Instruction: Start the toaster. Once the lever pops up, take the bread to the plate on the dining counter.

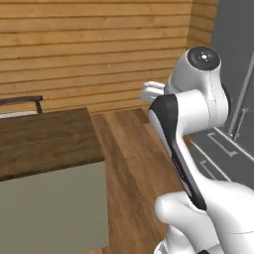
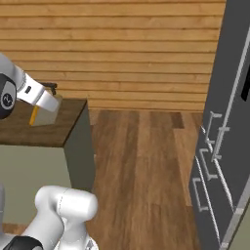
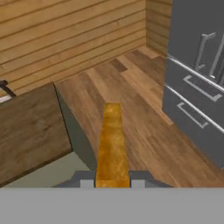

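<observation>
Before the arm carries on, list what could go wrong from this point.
1. The gripper holds the bread by one end only, the rest sticking out edge-on; a quick swing could let the slice slip or snap.
2. The slice hangs beside the dining counter, at its corner; lowering it here might knock it on the edge or drop it onto the wooden floor.
3. The plate is not visible in these frames, so the target still has to be found.

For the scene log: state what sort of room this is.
Most likely a kitchen with a dining area: a bar-height dining counter, tall grey cabinets with bar handles, plank walls, wood floor, and the gripper carrying the bread.
</observation>
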You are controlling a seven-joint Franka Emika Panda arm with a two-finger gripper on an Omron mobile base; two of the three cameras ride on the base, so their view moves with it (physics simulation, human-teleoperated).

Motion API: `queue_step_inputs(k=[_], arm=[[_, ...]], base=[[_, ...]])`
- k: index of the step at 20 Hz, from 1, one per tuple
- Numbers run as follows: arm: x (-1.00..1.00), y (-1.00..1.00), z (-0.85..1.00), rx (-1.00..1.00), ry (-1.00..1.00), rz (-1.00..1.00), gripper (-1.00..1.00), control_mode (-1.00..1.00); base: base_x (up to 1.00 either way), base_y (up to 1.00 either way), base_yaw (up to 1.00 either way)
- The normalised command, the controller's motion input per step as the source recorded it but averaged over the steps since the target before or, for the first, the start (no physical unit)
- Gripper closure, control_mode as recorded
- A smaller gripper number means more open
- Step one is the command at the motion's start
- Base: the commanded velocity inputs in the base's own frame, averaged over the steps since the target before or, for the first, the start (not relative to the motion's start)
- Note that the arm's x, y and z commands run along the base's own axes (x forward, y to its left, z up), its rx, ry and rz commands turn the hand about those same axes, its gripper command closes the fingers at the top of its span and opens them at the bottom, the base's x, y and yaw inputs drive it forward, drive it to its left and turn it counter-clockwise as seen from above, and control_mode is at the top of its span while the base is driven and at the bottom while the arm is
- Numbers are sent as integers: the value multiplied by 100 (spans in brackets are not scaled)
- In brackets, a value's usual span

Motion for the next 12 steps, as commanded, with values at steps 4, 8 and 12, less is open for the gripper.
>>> queue_step_inputs(k=[4,8,12], arm=[[0,0,0,0,0,0,100,100],[0,0,0,0,0,0,100,100],[0,0,0,0,0,0,100,100]], base=[[100,-53,40],[100,-59,36],[100,-51,22]])
